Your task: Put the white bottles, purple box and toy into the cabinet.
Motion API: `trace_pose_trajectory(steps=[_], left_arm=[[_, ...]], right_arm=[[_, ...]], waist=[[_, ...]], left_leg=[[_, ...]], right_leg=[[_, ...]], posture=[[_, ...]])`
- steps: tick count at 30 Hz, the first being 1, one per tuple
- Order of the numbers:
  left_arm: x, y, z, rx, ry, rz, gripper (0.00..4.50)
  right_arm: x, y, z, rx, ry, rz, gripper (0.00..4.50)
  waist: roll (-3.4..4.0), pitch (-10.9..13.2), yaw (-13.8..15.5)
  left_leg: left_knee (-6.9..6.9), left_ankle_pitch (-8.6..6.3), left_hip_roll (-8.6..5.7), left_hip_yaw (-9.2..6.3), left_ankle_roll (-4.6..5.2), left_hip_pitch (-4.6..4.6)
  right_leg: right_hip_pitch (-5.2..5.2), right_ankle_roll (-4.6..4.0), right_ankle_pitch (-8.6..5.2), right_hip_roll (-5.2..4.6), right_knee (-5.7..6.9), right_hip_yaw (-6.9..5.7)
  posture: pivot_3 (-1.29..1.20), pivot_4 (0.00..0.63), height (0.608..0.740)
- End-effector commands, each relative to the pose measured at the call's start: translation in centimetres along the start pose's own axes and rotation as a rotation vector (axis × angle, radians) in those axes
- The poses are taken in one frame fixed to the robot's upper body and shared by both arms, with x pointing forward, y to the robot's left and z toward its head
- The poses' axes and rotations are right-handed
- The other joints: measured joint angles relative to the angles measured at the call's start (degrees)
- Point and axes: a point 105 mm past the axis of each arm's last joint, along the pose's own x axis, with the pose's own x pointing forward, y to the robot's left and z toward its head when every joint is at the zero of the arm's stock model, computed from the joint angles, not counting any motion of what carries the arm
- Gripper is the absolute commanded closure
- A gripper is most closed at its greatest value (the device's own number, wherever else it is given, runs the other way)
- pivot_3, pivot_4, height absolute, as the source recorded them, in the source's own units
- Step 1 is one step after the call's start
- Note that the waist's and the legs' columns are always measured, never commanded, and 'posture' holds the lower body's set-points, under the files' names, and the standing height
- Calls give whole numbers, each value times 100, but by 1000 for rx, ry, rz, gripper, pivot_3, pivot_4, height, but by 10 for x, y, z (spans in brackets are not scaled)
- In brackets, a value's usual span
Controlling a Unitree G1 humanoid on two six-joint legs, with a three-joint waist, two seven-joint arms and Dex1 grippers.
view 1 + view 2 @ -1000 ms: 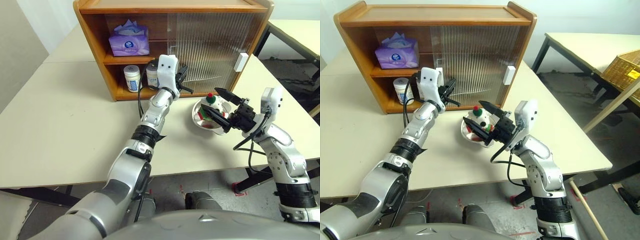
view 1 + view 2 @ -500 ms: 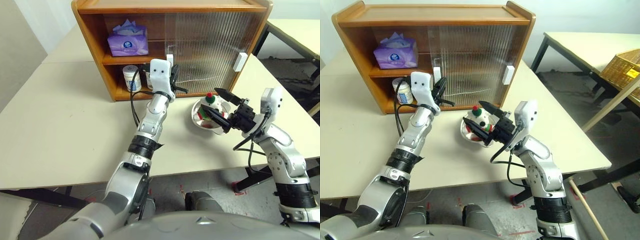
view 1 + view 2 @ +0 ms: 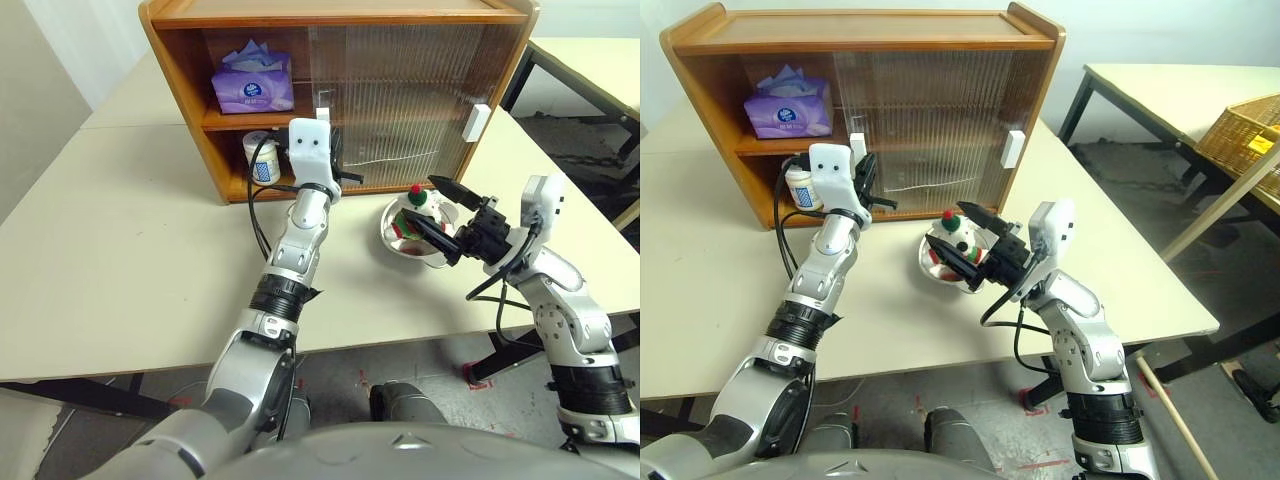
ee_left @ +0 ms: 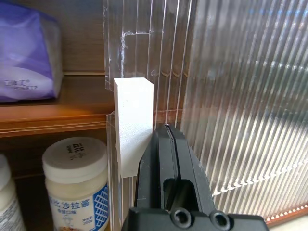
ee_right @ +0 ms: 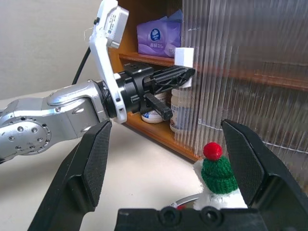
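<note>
While the purple box [image 3: 252, 85] sits on the cabinet's [image 3: 340, 15] upper shelf and the white bottles [image 3: 261, 157] below it, the toy [image 3: 415, 212] lies in a steel bowl [image 3: 398, 240] on the counter [image 3: 120, 250]. The left tool [image 4: 167, 144], pinched shut, reaches level beside a door handle [image 4: 133, 125]. The right tool [image 3: 442, 213] hovers spread wide around the toy.

The scene is lit evenly and brightly from above. Soft shadows are cast under the steel bowl [image 3: 418, 243]. Faint glare is seen on the cabinet [image 3: 420, 70] doors. Edges are bent by wide-angle distortion.
</note>
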Motion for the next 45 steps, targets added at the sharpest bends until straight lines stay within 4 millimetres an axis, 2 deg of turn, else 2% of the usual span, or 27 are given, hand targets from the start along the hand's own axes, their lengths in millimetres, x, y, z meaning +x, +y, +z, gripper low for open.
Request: trace_pose_trajectory(steps=[1,7,13,25,37,45], left_arm=[[-4,25,-7,2,27,103,4484],[-8,33,-3,1,17,126,4484],[-14,48,-7,2,38,163,4484],[-18,85,-8,45,47,219,4484],[-30,123,-1,81,13,356,4484],[-35,142,0,88,12,411,4484]], right_arm=[[0,-2,-1,-12,7,1,0],[-1,-2,-1,-11,9,2,0],[-1,-1,-1,-9,10,3,0],[0,-2,-2,-4,11,11,0],[2,-3,-4,-1,12,20,0],[4,-3,-4,-1,10,25,0]], waist=[[1,0,-2],[1,1,8],[1,1,9],[2,4,14],[6,9,21],[2,14,64]], left_leg=[[0,0,0,0,0,1],[0,-2,0,0,-3,-3],[-2,-11,0,0,-12,-3],[-2,-19,0,-1,-26,-1],[-6,-30,0,-2,-44,3],[-6,-29,0,-2,-43,2]], right_leg=[[0,0,0,0,0,0],[0,0,0,0,-2,0],[-1,0,0,0,-6,0],[-1,0,0,0,-3,1],[-1,0,0,2,3,1],[-2,0,0,2,3,1]], posture=[[17,75,740],[20,77,740],[26,79,740],[39,82,740],[54,79,740],[56,75,740]])
